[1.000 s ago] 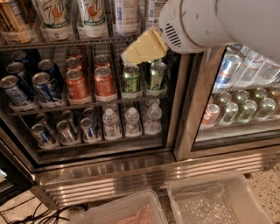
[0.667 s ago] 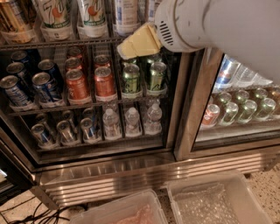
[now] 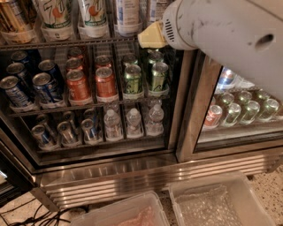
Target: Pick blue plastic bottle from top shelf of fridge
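The fridge (image 3: pixel 132 176) stands with its left side open to me. On the top shelf (image 3: pixel 66 43), two blue plastic bottles with blue-and-white labels (image 3: pixel 128 15) stand at the right end; only their lower parts show. White bottles with green-orange print (image 3: pixel 55 13) stand to their left. My gripper (image 3: pixel 152 37), yellowish at the end of the thick white arm (image 3: pixel 221 31), is at the top shelf's front rail, just below and right of the blue bottles, in front of the green cans.
Blue (image 3: pixel 17 90), red (image 3: pixel 79 84) and green cans (image 3: pixel 132 79) fill the middle rack. Small water bottles (image 3: pixel 132 121) and cans sit on the lower rack. The right glass door (image 3: pixel 239 110) is closed. Two clear plastic bins (image 3: pixel 216 203) lie on the floor in front.
My gripper has moved slightly, from in front of the green cans to the top shelf's rail, closer to the blue bottles.
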